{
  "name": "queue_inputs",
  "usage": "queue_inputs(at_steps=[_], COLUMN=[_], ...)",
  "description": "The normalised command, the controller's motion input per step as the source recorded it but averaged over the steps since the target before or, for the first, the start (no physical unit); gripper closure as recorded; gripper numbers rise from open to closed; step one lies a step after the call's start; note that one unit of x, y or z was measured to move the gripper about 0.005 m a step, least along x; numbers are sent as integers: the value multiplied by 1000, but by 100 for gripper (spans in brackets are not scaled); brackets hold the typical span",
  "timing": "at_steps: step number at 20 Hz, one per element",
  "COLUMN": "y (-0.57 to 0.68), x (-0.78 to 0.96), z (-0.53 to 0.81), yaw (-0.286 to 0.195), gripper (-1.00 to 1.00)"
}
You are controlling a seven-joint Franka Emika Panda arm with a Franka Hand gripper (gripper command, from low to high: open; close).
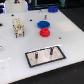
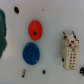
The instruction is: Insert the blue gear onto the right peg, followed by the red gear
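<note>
Hand unseen, blue gear (image 1: pixel 43 24) close to red gear (image 1: pixel 45 33)

Little of the robot shows. Above the far edge of the white table (image 1: pixel 70 35), near its far-left corner in the exterior view, a pale white, rounded piece of the arm (image 1: pixel 18 2) is cut off by the frame; it looks smooth and glossy, with dark shadow beside it. No cables, screws or markings can be made out at this blur. In the wrist view a dark teal-green mass (image 2: pixel 2 30), curved and out of focus, may belong to the robot, though that is uncertain.
</note>
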Motion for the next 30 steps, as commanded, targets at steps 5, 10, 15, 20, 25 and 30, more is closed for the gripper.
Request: queue_inputs(at_steps=[5,10,15,20,25,30], y=[430,450,265,286,229,191], x=[-646,-611,-347,-536,-481,-452], z=[-129,-207,-176,-432,-499,-531], yaw=[0,0,0,0,0,0], gripper=[-100,-100,-100,-100,-100,-100])
